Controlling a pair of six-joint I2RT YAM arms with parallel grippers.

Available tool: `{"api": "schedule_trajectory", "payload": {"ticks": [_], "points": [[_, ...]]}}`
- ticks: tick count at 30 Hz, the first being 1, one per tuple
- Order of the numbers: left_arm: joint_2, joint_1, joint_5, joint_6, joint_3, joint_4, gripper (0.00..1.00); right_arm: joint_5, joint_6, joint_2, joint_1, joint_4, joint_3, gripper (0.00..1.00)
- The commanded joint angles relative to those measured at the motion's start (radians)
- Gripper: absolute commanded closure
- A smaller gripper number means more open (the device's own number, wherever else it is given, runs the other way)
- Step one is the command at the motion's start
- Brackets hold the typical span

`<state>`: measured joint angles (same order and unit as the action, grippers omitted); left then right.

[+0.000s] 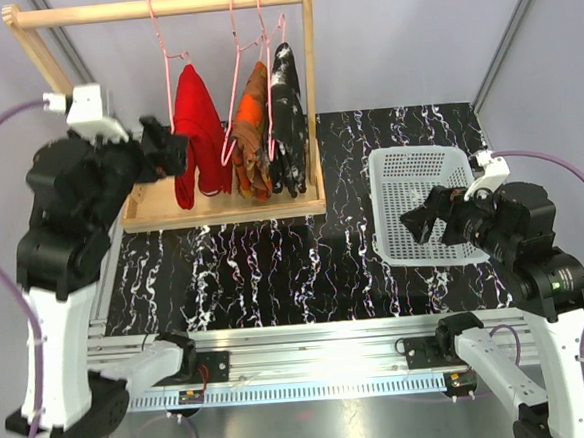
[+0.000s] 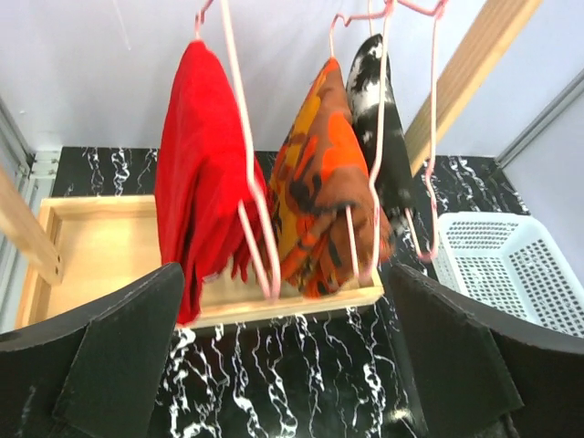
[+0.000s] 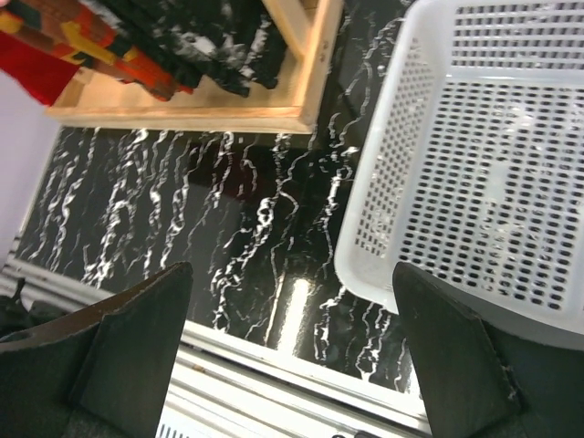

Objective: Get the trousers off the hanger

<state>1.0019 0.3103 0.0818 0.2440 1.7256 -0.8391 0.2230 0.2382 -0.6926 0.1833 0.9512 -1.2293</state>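
Top external: a small wooden garment rack with a tray base (image 1: pixel 221 212) stood far left on the black, white-veined marble-look table (image 1: pixel 275 265). A white perforated plastic basket (image 1: pixel 385 223) sat to the right, well apart from the rack.
Trousers: all three hung from the top rail on thin pink wire hangers (image 1: pixel 165 57). The plain red cloth pair (image 1: pixel 198 135) was leftmost and the orange-brown patterned pair (image 1: pixel 254 141) in the middle. The black pair with white splashes (image 1: pixel 286 109) was rightmost, pressed against the patterned one. None off yet.
Left gripper (image 1: pixel 172 147): raised, just beside the red pair's left edge, fingers spread wide with nothing between them. Left wrist view put the red pair ahead of the gap, apart from both fingers.
Right gripper (image 1: pixel 416 225): near the basket's left wall, above the table, fingers spread, holding nothing.
Step (judged): lining up on the red pair; task at its start.
Risk, hanger caught: closing on cloth plus wire would likely drag the hanger along the rail or lift it off with the garment.
Risk, thin grip: pinching only the outer fold could let the cloth slip out mid-pull.
Risk, rack: a sideways pull might tip or slide the light rack, since nothing braced it.
Risk, neighbours: swinging hangers could tangle the patterned and black pairs, which touched.
Risk, drop: a released garment might land in the tray, not the basket.
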Motion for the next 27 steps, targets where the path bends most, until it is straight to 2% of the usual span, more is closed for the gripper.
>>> {"api": "schedule_trajectory", "payload": {"ticks": [1, 4, 9, 14, 20, 21, 22, 23, 27], "points": [[0.11, 0.004, -0.004, -0.043, 0.165, -0.015, 0.01, 0.131, -0.004, -0.016, 0.007, -0.054, -0.004, 0.0], [0.24, 0.004, 0.041, -0.067, 0.294, -0.061, 0.03, 0.156, -0.007, -0.012, 0.007, -0.055, -0.002, 0.01], [0.438, 0.003, 0.107, -0.123, 0.445, -0.143, 0.13, 0.164, -0.014, 0.005, 0.007, -0.058, -0.001, 0.01], [0.526, 0.003, 0.165, -0.144, 0.497, -0.147, 0.4, 0.249, -0.007, 0.031, 0.008, -0.1, 0.03, 0.0], [0.626, -0.004, 0.188, -0.157, 0.565, -0.173, 0.51, 0.268, -0.011, 0.044, 0.007, -0.1, 0.039, 0.01], [0.63, -0.01, 0.182, -0.155, 0.563, -0.172, 0.56, 0.272, -0.01, 0.044, 0.007, -0.101, 0.04, 0.01], [0.636, -0.013, 0.179, -0.15, 0.565, -0.173, 0.67, 0.28, -0.01, 0.041, 0.007, -0.101, 0.042, 0.01], [0.644, -0.014, 0.173, -0.147, 0.563, -0.175, 0.72, 0.282, -0.01, 0.039, 0.007, -0.101, 0.042, 0.0], [0.647, -0.022, 0.153, -0.14, 0.549, -0.172, 0.81, 0.28, -0.01, 0.031, 0.007, -0.103, 0.039, 0.0]]}}
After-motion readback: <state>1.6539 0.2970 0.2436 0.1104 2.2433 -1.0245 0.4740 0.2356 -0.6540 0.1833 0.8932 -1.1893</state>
